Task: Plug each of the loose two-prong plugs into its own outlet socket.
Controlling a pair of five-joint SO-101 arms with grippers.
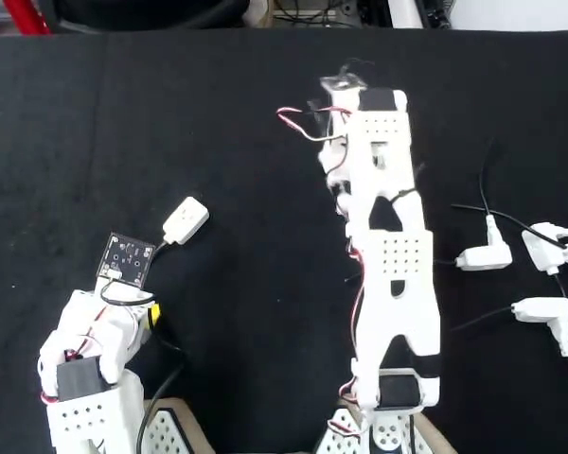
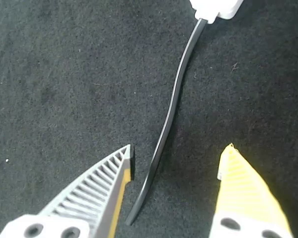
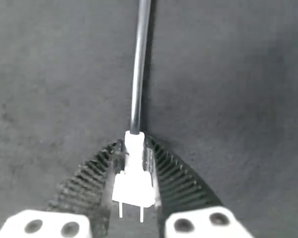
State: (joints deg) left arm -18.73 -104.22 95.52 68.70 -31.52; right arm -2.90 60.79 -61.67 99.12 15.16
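Found the right pincer (image 3: 134, 148) shut tight on a small white plastic two-prong plug (image 3: 133, 187), pins pointing back at the wrist. Found the left pincer (image 2: 180, 148) part open over a thin black cord (image 2: 171, 106), holding nothing, near a white boxy socket (image 1: 185, 219). Could have slipped or turned in that grip, or been tugged by its own dark cord (image 3: 139, 64). Had lots of bare black cloth table (image 1: 256, 284) between the arms, and sat well short of the far edge

High camera: overhead, far, facing down on table (image 1: 218, 312). Wrist cameras: close behind left gripper (image 2: 180, 148), right gripper (image 3: 134, 144), facing table. Left, high views share cable (image 2: 170, 114) ahead of tips.
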